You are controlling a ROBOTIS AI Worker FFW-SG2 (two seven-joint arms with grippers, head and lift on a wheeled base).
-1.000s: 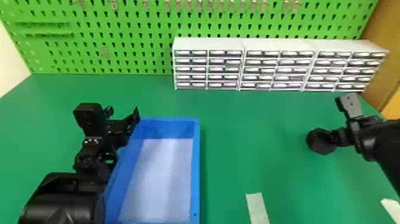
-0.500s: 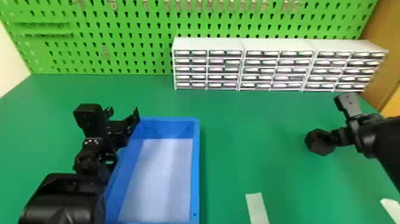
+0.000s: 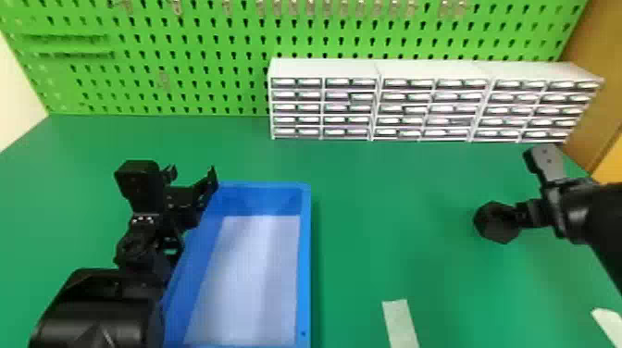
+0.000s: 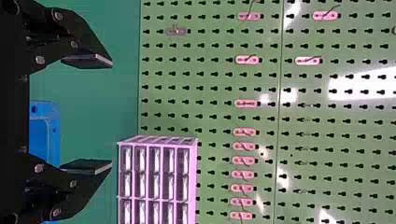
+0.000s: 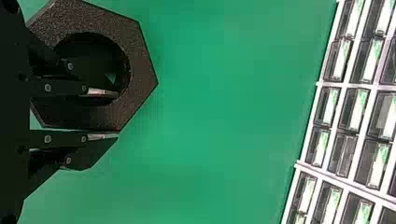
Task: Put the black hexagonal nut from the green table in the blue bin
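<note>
The rectangular blue plastic bin sits on the green tabletop, its pale inner bottom facing up. Well to the right of the bin is the thick black hexagonal nut, a large ring with a round hole. The black two-fingered right hand holds it there, its arm coming in from the side farther away from the bin. In the right wrist view, the right hand has its two flat fingers close together, one in the nut's hole and the other along its outer edge, with the nut's wall between them. I cannot tell whether the nut touches the tabletop.

The black left hand is at the bin's far left corner, with its arm along the bin's left side. In the left wrist view, the left hand has its fingers spread wide, with a broad gap between them.

Beyond the bin and to its right stands a row of white drawer cabinets; a bright green pegboard rises behind the bin. A pale strip of tape lies to the right of the bin.
</note>
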